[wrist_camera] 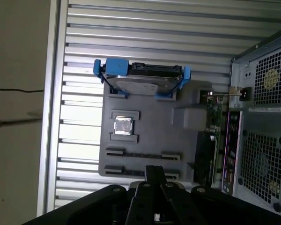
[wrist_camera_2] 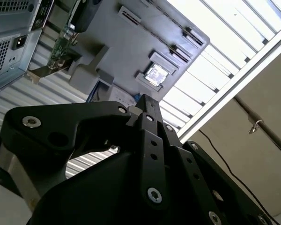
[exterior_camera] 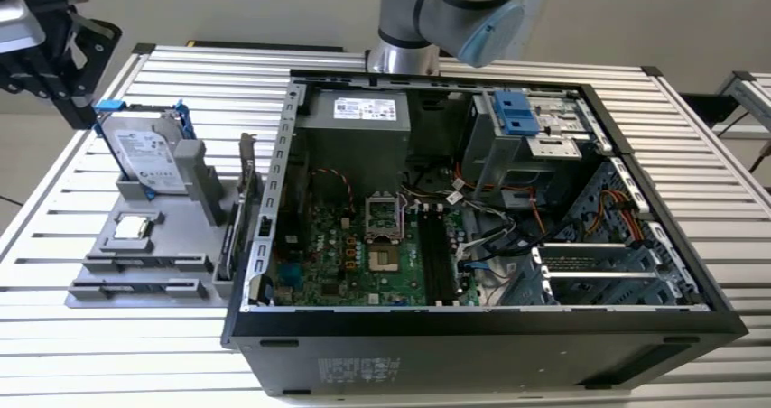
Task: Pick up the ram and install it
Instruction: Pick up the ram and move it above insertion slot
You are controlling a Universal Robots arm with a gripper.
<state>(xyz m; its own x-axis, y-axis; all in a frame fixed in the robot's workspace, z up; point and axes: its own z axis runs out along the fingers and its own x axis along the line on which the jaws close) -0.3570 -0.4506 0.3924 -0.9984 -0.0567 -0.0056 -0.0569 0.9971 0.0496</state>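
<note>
**Ram not yet picked: gripper empty above the tray**

The gripper [wrist_camera: 155, 172] hangs over the grey tray [wrist_camera: 173, 140]. In both wrist views its fingers look pressed together w/ nothing btwn them, so it reads as closed and empty-handed.

Nearest the fingertips on the tray are two slotted holders [wrist_camera: 140, 154], each with a thin ram stick standing in it. Beyond them lies the CPU chip [wrist_camera: 122, 125] in its recess, then the hard drive [wrist_camera: 140, 75] in its blue frame at the tray's far end.

The ram [wrist_camera: 205, 157] is, as best I can judge, the thin sticks in those two holders; the dark piece standing on edge along the tray side next to the PC case [exterior_camera: 482, 336] is another card. It sits end to end w/ a green card [wrist_camera: 214, 112] that has a metal bracket. The gripper isn't touching the ram.

In the exterior view the case lies open on the slatted table [exterior_camera: 710, 182], motherboard [exterior_camera: 349, 245] exposed. The dark memory slots [exterior_camera: 436, 255] sit just beside the CPU socket [exterior_camera: 383, 236]; can't tell for sure if they're vacant.

Progress: nothing done so far. Pick and install both remain.
</note>
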